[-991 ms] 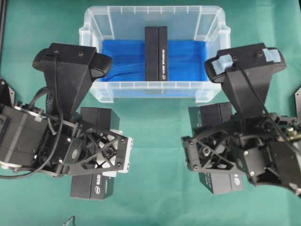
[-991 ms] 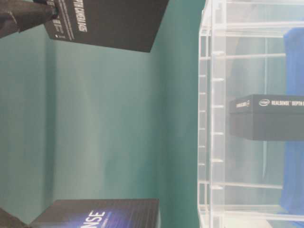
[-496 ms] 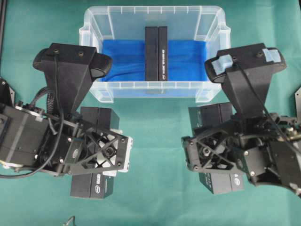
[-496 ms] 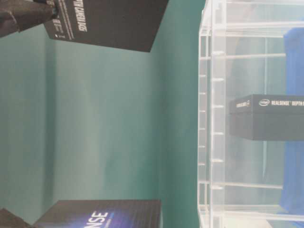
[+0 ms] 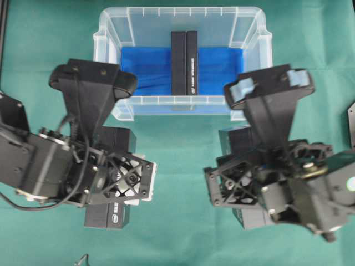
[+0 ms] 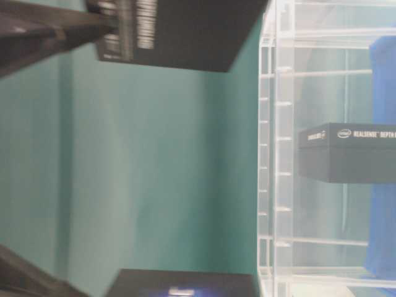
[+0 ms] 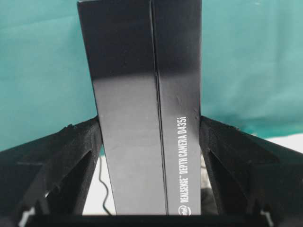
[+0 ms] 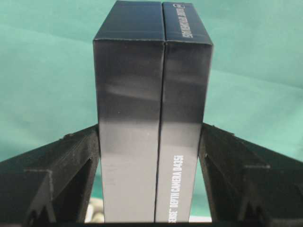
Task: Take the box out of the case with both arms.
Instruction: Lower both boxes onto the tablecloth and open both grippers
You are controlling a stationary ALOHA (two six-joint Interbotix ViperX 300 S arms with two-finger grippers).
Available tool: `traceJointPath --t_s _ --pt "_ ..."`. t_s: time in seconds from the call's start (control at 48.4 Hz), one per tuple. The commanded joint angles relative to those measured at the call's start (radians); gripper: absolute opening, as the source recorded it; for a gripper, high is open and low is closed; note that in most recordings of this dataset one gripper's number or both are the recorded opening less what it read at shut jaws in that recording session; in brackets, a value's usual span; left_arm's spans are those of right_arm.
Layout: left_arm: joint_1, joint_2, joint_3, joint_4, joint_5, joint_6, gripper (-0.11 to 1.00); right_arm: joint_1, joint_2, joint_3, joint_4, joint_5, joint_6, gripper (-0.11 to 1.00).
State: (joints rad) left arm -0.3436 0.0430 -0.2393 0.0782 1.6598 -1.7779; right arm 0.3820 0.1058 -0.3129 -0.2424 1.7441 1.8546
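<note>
Box (image 5: 184, 62) sits in case (image 5: 111, 22) untouched. Left gripper (image 7: 150, 142) and right gripper (image 8: 150, 146) each clamp own box, both just shifted toward case.

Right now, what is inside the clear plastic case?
Inside the case lies a blue lining, and one black box stands on it in the middle, lengthwise. What lies under the lining and under the box is covered.
</note>
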Motion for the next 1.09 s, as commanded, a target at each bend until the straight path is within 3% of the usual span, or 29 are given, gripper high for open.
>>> traceJointPath --t_s 0.0,0.372,0.558,0.785,1.074 --pt "0.003 -0.037 0.029 0.006 -0.049 -0.005 0.63 -0.009 -0.008 0.014 0.006 -0.040 0.000 0.66" --pt "0.002 -0.094 0.307 0.035 -0.273 -0.066 0.63 -0.015 0.003 0.235 0.040 -0.232 0.067 0.66" --pt "0.002 -0.072 0.426 0.034 -0.468 -0.081 0.63 -0.023 0.005 0.354 0.041 -0.394 0.095 0.66" --pt "0.002 -0.029 0.495 0.031 -0.609 -0.086 0.63 -0.025 0.003 0.479 0.051 -0.571 0.153 0.66" --pt "0.003 0.015 0.511 0.012 -0.641 -0.074 0.63 -0.035 0.003 0.515 0.066 -0.620 0.158 0.66"
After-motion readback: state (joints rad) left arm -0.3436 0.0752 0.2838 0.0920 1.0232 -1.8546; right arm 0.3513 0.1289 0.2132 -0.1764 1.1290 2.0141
